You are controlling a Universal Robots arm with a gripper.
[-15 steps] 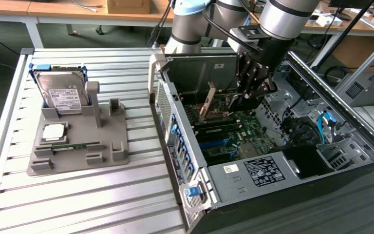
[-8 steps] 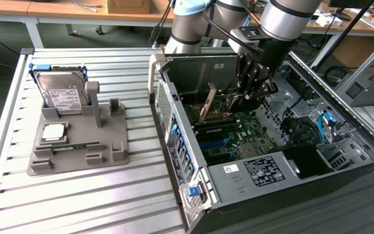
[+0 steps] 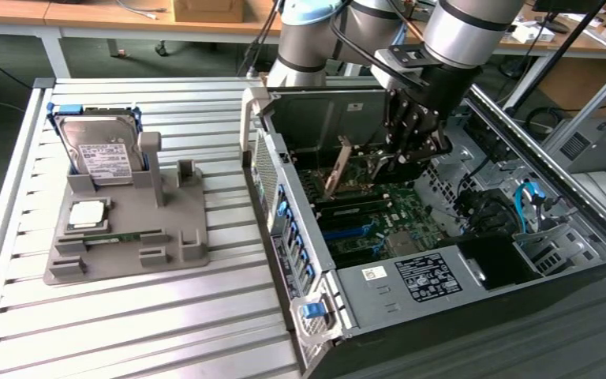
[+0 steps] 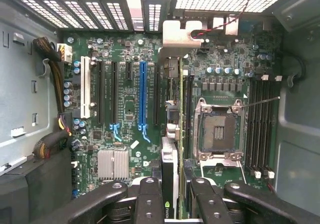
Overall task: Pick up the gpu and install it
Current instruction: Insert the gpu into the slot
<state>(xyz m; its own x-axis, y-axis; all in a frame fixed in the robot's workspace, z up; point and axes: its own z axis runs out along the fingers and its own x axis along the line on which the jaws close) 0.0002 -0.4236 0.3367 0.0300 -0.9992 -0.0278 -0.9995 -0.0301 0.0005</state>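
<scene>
The open computer case [image 3: 409,260] sits nearest the camera on the exterior view's right, its side panel off and the motherboard [image 4: 125,108] exposed, as the robot arm reaches down into it. The hand [image 3: 413,154] is clamped on the gpu [image 3: 337,170], a thin card held on edge, tilted, just above the board; in the wrist view the hand's black fingers [image 4: 150,199] press either side of the card's top edge [image 4: 170,184], which runs away from the lens toward the case's rear grille. The card appears to hover near the expansion slots, beside the long blue slot [image 4: 143,93] rather than seated in it, though how close its lower edge is to the board cannot be told. To do this step well, the card's edge should line up squarely with the slot and the bracket with the rear opening, then go down straight and evenly. Far left on the slatted counter [image 3: 124,332], a grey fixture [image 3: 129,237] holds a hard drive [image 3: 98,150].
</scene>
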